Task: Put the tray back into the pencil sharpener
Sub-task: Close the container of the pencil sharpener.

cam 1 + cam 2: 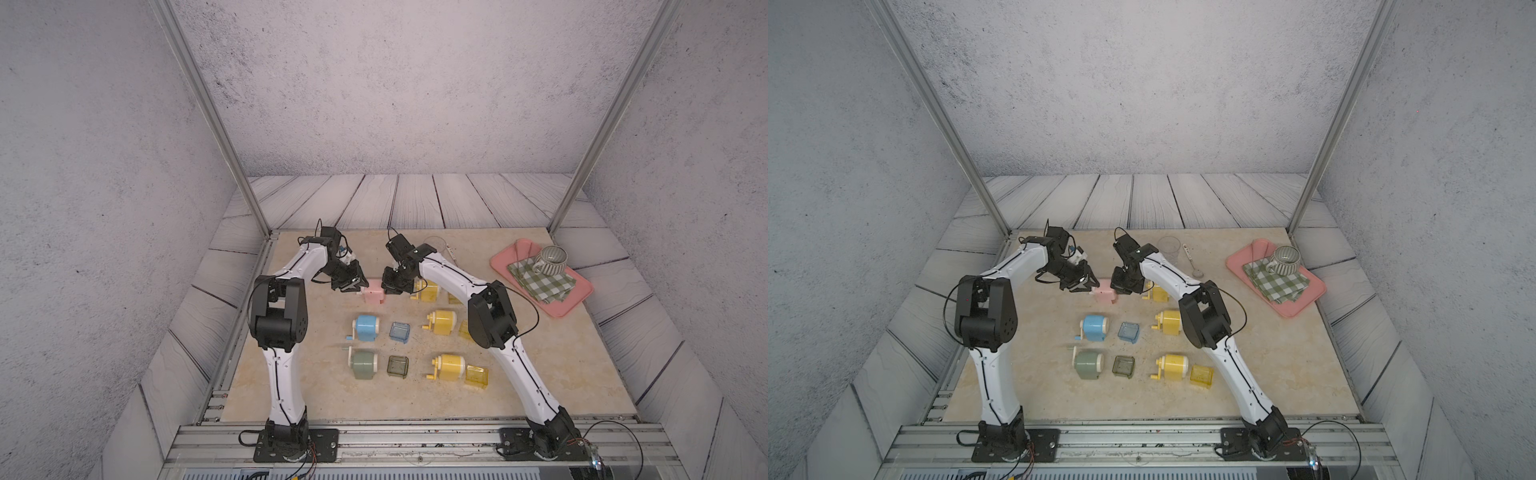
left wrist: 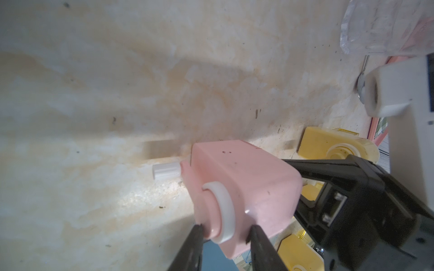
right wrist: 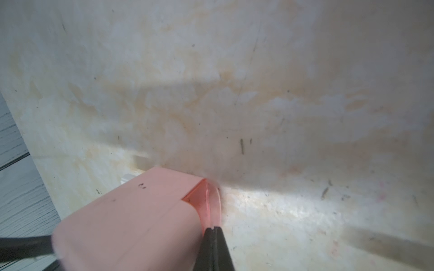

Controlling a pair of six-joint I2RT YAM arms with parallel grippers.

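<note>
Aluminium rail (image 1: pixel 415 440) runs closest to me, carrying the bases of both arms, and past it lies the beige marbled mat (image 1: pixel 316 390). On the nearest row of the mat stand a green sharpener (image 1: pixel 365 364) with a dark tray (image 1: pixel 397 367) just beside it, then a yellow sharpener (image 1: pixel 449 365) with a yellow tray (image 1: pixel 477 376) touching its end. Further in sit a blue sharpener (image 1: pixel 365 328) and its blue tray (image 1: pixel 400 332), slightly apart, and a second yellow sharpener (image 1: pixel 441 322) partly hidden by the right arm. Beyond those, mid-mat, both arms meet at the pink sharpener (image 1: pixel 374 292). The left gripper (image 2: pixel 226 231) is clamped on the white-ringed collar at one end of it. The right gripper (image 3: pixel 213 231) has its fingers pressed together on the thin lip of the translucent pink tray (image 3: pixel 206 204). That tray sits in the slot at the sharpener's opposite end, with only a narrow strip of it showing. I cannot tell whether the sharpener rests on the mat or is lifted clear. A third yellow sharpener (image 1: pixel 428 289) stands just to the right of the right gripper. Farther back I see a clear cup (image 1: pixel 1169 249) and a spoon (image 1: pixel 1192 262). In the far right corner lies a pink serving tray (image 1: pixel 577 299) bearing a folded green checked cloth (image 1: pixel 540 282) and a striped mug (image 1: pixel 550 259).
</note>
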